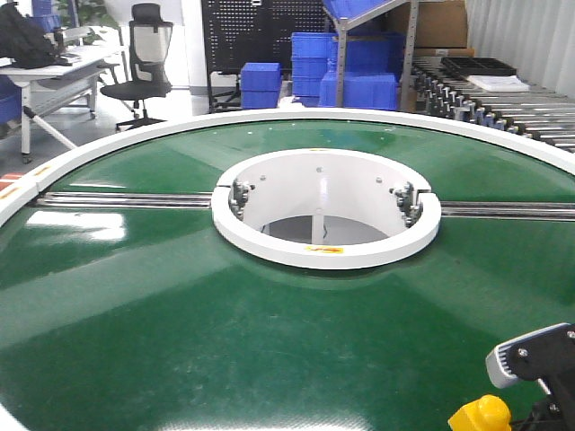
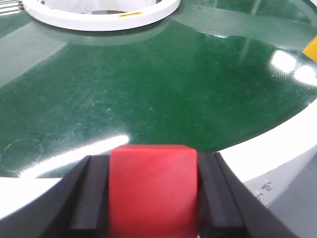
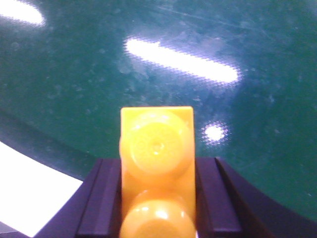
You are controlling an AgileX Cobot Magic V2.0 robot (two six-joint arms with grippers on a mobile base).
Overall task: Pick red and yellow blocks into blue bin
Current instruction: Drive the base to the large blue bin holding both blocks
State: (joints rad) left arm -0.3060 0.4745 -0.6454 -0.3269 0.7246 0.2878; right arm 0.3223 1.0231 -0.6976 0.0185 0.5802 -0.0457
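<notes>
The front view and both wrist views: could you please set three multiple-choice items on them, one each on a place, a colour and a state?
1. In the front view, where does the yellow brick show?
A. lower right corner
B. top centre
C. far left edge

2. What colour is the block held in the left gripper?
A. blue
B. red
C. green

3. How is the right gripper?
A. open and empty
B. shut on the yellow brick
C. out of view

Answers:
1 A: the brick peeks in at the bottom right of the front view.
2 B: the left wrist view shows the block as plainly red.
3 B: in the right wrist view the jaws close on the brick's two sides.
</notes>
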